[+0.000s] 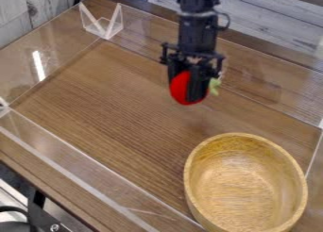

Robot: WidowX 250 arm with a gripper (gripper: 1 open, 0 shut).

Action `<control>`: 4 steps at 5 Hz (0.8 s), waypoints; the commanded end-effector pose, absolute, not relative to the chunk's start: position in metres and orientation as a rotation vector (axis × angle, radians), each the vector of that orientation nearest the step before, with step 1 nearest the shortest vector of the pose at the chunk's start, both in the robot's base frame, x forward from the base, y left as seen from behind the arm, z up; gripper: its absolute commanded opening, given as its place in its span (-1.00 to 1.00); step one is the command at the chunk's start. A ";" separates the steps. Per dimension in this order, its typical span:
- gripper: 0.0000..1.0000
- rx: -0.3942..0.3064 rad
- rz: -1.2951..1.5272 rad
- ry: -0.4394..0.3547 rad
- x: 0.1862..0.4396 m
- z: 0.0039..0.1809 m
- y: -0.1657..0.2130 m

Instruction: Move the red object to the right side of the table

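Note:
The red object (pixel 190 87), a small glossy strawberry with a green leafy top at its right side, hangs above the brown wood-grain table (pixel 113 104), near the middle of its far half. My black gripper (pixel 191 83) comes down from the top of the view and is shut on the strawberry, one finger on each side of it. The berry is lifted clear of the wood.
A round light wooden bowl (pixel 246 184) sits at the front right corner. Low clear acrylic walls (pixel 76 160) edge the tabletop, and a small clear stand (pixel 101 21) is at the back left. Pale wooden planks run behind the far wall.

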State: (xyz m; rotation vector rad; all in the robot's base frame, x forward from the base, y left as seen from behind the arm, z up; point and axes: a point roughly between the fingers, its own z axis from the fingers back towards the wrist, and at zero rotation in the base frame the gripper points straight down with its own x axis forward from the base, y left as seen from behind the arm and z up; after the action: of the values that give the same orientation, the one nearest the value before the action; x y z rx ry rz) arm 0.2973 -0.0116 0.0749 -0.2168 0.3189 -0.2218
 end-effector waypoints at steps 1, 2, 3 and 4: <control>-1.00 -0.212 -0.235 0.217 0.315 0.088 -0.032; -1.00 -0.213 -0.269 0.215 0.321 0.072 -0.051; -1.00 -0.217 -0.274 0.218 0.324 0.068 -0.061; -1.00 -0.222 -0.261 0.222 0.326 0.065 -0.061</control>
State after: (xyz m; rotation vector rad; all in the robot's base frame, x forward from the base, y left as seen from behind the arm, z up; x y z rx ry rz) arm 0.3157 -0.0599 0.0486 -0.2231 0.2865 -0.2534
